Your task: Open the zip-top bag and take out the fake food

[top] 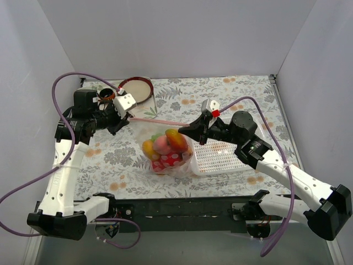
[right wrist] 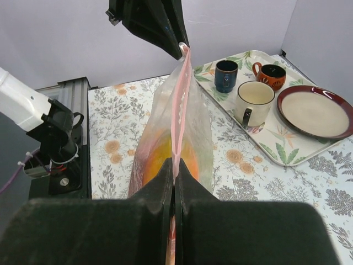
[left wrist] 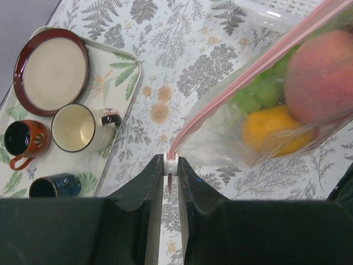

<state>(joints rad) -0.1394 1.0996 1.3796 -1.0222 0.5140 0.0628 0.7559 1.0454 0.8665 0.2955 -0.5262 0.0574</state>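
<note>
left gripper (left wrist: 171, 167) clamps zip-top bag (left wrist: 220, 135) slider (left wrist: 172, 161) | right gripper (right wrist: 174, 165) pinches strip (right wrist: 179, 110) | we stretch it between jaws to unzip | fake food (top: 165, 145) below

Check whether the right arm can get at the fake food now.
Probably not: the right tool is shut on the pink strip of the zip-top bag, which looks unzipped, with the fake food inside.
</note>
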